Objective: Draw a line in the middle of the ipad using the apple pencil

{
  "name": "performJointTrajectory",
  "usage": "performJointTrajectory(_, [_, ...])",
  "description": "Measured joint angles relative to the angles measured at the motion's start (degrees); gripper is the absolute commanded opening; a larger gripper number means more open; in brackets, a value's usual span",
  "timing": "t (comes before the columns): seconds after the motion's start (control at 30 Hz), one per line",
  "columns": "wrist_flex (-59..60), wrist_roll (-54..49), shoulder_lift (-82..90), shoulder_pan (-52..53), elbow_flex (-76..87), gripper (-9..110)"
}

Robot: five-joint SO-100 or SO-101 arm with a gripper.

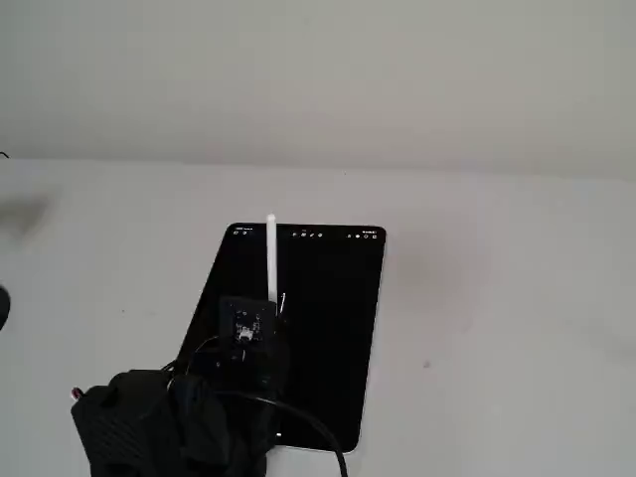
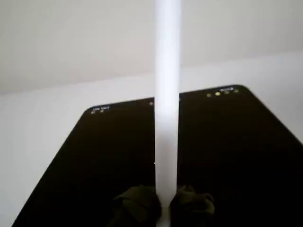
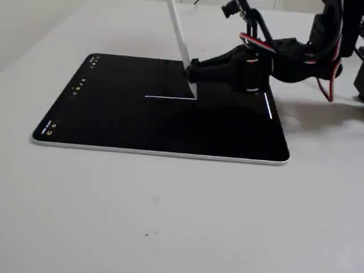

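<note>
My gripper (image 3: pixel 193 71) is clamped on the apple pencil (image 3: pixel 181 34), which leans toward eleven o'clock in a fixed view, its tip touching the middle of the ipad (image 3: pixel 114 108) at the three o'clock end of the line (image 3: pixel 169 97).

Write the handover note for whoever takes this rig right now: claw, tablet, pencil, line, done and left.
Claw: shut on the apple pencil, held tilted, tip at the screen.
The ipad lies flat on the white table.
Done: a thin white line runs across the middle of the screen, ending at the pencil tip. A second short white stroke shows near the arm-side edge.
Left: probably just lift the pencil clear; whether the line is long enough is your call.
</note>
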Motion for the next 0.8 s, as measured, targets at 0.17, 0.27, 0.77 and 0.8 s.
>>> performJointTrajectory(0.17, [0.0,0.0,0.0,0.0,0.0,0])
performJointTrajectory(0.27, [0.0,0.0,0.0,0.0,0.0,0])
performJointTrajectory(0.77, [-0.5,0.2,0.6,0.0,0.9,0])
performJointTrajectory(0.8, [-0.4,0.3,1.6,0.0,1.4,0])
